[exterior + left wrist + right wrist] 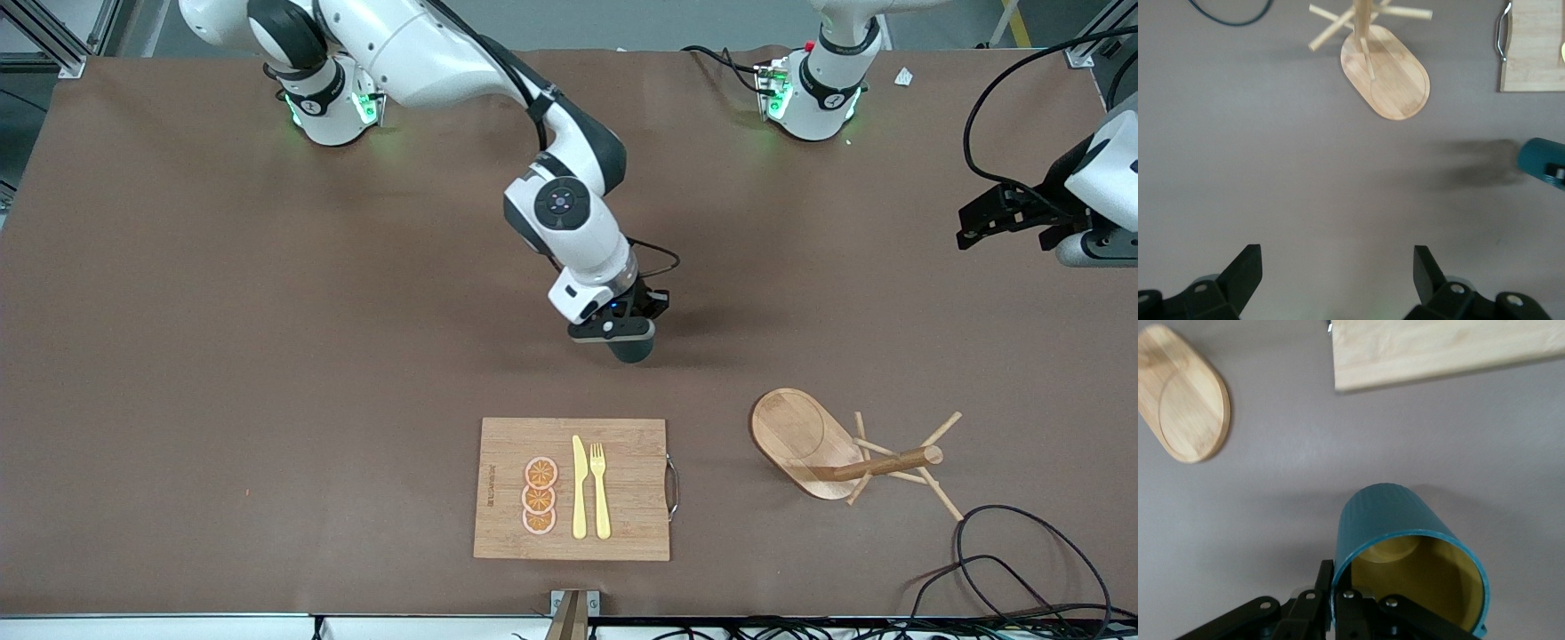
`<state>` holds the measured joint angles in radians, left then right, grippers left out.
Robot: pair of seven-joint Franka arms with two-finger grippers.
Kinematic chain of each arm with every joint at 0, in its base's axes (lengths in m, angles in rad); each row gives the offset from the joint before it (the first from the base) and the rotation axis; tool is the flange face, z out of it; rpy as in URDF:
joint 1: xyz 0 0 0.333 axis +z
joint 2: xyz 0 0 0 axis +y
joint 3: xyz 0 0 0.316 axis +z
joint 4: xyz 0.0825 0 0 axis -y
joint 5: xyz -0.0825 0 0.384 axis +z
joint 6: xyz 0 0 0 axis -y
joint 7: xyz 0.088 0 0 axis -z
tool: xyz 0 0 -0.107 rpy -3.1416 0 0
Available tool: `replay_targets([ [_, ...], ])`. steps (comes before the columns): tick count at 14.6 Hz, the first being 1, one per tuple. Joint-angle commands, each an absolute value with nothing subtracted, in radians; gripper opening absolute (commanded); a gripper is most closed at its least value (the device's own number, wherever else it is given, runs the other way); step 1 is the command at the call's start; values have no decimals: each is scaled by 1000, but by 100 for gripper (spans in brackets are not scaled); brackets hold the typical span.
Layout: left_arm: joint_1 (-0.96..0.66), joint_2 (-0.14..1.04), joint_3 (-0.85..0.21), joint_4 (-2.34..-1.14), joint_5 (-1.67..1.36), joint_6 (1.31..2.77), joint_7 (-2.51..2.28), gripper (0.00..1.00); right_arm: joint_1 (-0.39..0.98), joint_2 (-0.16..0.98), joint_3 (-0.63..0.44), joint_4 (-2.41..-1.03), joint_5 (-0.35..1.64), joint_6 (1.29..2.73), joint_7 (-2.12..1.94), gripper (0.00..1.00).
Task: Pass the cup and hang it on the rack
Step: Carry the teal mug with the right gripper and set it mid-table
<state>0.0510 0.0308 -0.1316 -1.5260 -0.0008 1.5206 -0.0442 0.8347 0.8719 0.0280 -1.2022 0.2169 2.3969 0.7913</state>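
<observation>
The teal cup (pixel 633 347) hangs over the bare middle of the table, held mouth-up to the right wrist camera, which shows its yellowish inside (pixel 1425 567). My right gripper (pixel 620 327) is shut on the cup's rim (pixel 1341 583), one finger inside and one outside. The handle is hidden. The wooden rack (pixel 845 449) stands nearer the front camera, toward the left arm's end of the table, with its pegs bare. My left gripper (pixel 969 227) waits open above that end with nothing between its fingers (pixel 1248 267). Its wrist view shows the rack (pixel 1385 73) and the cup (pixel 1541 160).
A bamboo cutting board (pixel 631 480) with a yellow knife (pixel 579 489), a fork (pixel 600 489) and orange slices (pixel 540 495) lies near the front edge, under and nearer than the cup. Black cables (pixel 1022 569) loop on the table beside the rack.
</observation>
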Motion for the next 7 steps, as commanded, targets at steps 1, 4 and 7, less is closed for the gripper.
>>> replay_targets([
  [1, 55, 28, -127, -1517, -21, 1488, -49, 100, 856, 923, 15, -1144, 229, 2417, 822, 3],
  [4, 61, 15, -124, -1513, -23, 1459, -48, 100, 857, 934, 15, -1146, 226, 2430, 825, 21],
  [7, 64, 15, -123, -1509, -20, 1453, -54, 100, 847, 920, 15, -1146, 225, 2424, 825, 56],
])
